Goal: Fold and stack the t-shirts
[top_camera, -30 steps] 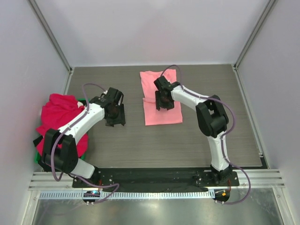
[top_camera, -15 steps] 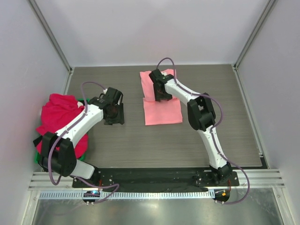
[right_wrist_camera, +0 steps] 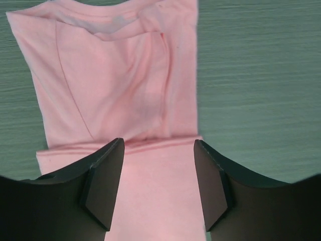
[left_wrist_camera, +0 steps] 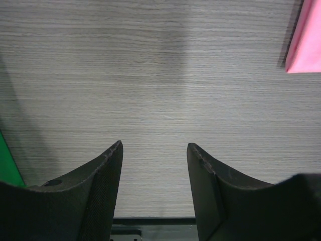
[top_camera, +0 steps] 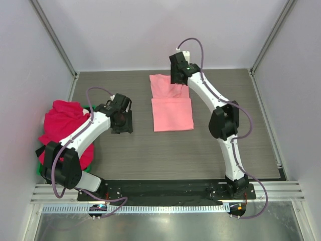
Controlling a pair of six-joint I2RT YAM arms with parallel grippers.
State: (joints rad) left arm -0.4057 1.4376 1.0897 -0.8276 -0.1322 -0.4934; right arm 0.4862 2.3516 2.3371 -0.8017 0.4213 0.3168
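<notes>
A salmon-pink t-shirt (top_camera: 172, 114) lies flat at the table's middle back, its near part folded over itself, with the collar end (top_camera: 165, 85) toward the far wall. My right gripper (top_camera: 176, 79) hangs open and empty above the shirt's far end. In the right wrist view the shirt (right_wrist_camera: 115, 90) fills the space under my right gripper (right_wrist_camera: 158, 142), with the fold edge between the fingers. My left gripper (top_camera: 122, 125) is open and empty over bare table. In its wrist view my left gripper (left_wrist_camera: 155, 144) has a pink corner (left_wrist_camera: 306, 45) far right. A crimson pile of shirts (top_camera: 62, 123) lies at left.
The crimson pile sits on a green tray (top_camera: 39, 169) at the table's left edge, and a strip of the tray (left_wrist_camera: 9, 160) shows in the left wrist view. White walls and metal posts close in the table. The arm bases stand at the near edge.
My right gripper has risen from the pink shirt's middle and moved toward the far wall. The shirt's near half now lies flat and square. The left arm has barely moved.
</notes>
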